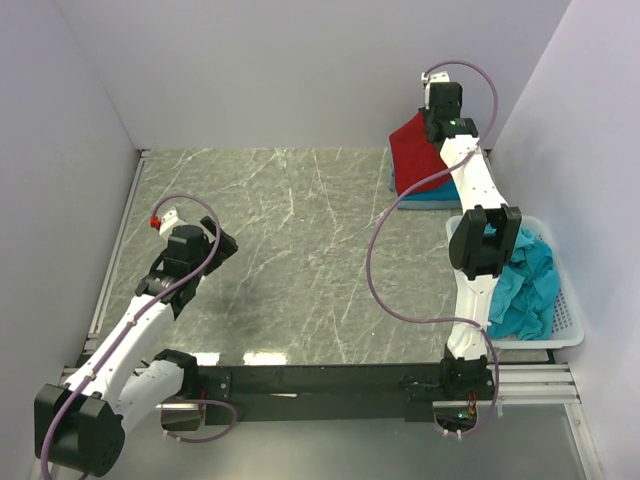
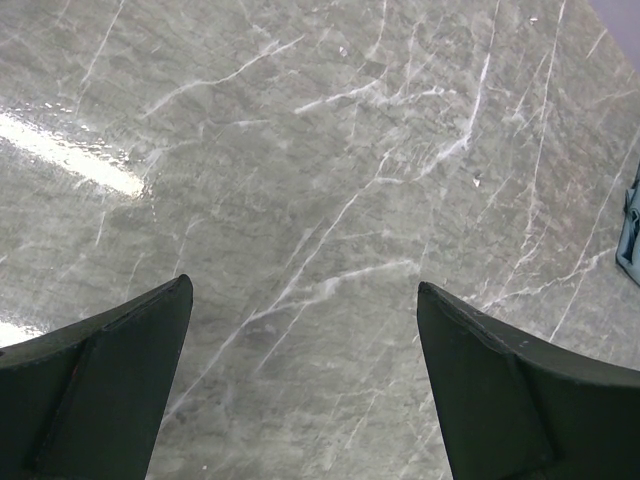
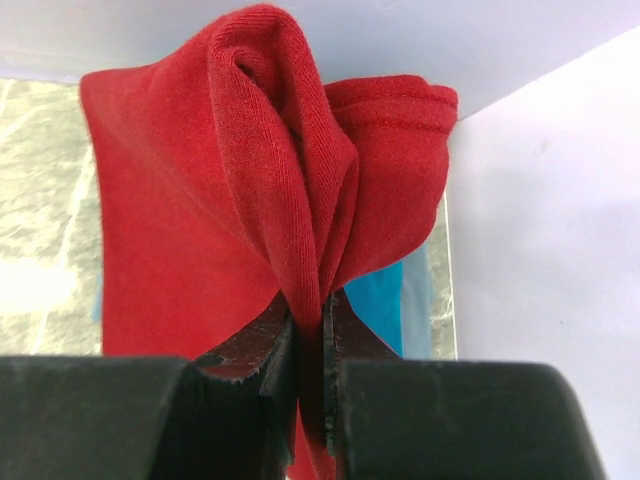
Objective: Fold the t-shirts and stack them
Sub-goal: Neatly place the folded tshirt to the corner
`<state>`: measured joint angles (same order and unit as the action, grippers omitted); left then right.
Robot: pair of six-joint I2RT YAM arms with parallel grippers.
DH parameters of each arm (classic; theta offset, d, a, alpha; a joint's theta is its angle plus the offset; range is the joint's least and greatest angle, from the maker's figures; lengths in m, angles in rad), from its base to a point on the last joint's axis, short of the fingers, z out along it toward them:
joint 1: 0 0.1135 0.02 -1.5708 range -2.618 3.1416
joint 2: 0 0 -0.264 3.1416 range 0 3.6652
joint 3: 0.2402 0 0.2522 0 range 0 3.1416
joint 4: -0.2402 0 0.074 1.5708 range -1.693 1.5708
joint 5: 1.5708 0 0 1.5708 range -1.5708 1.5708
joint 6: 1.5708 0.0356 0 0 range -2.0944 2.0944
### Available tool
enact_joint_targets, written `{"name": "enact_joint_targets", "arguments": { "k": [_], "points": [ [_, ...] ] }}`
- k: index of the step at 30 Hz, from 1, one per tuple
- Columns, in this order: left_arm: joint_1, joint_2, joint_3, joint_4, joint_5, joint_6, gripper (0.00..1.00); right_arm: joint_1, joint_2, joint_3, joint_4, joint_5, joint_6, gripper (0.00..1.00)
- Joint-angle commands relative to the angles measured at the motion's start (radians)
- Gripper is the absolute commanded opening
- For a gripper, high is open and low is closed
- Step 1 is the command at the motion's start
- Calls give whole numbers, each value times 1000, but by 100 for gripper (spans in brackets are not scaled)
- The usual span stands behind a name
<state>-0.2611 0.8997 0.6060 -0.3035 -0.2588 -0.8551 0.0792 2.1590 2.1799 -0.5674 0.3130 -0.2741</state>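
Firmly inside the right hand point(image 3: 309, 325), bunched red t-shirt point(image 3: 190, 200).

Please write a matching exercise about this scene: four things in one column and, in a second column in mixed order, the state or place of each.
1. left tool
2. right tool
3. red shirt
4. basket

A. holds crumpled teal shirts
B. open, above the table
C. pinched up at the far right corner
D. shut on cloth

Pairs: 1-B, 2-D, 3-C, 4-A
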Motion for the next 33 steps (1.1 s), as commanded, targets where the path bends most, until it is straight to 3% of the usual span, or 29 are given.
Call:
{"name": "enact_joint_targets", "arguments": {
  "k": [1,18,21,22,24,25,33],
  "points": [
    [5,8,26,33,9,-5,99,-24,35,51,81,6,16,0],
    [5,62,55,47,12,-13,99,-75,183,80,153,1,53,3],
    [5,77,64,50,15,-18,99,-75,194,81,152,12,61,39],
    [3,82,69,50,16,-16,99,-73,194,83,155,26,62,62],
    [5,84,72,50,16,-18,99,-75,191,84,162,44,69,79],
    [5,81,74,52,13,-18,99,-75,188,84,162,61,70,84],
    [5,7,78,55,-13,-4,99,-75,92,67,149,58,102,87]
  ]
}}
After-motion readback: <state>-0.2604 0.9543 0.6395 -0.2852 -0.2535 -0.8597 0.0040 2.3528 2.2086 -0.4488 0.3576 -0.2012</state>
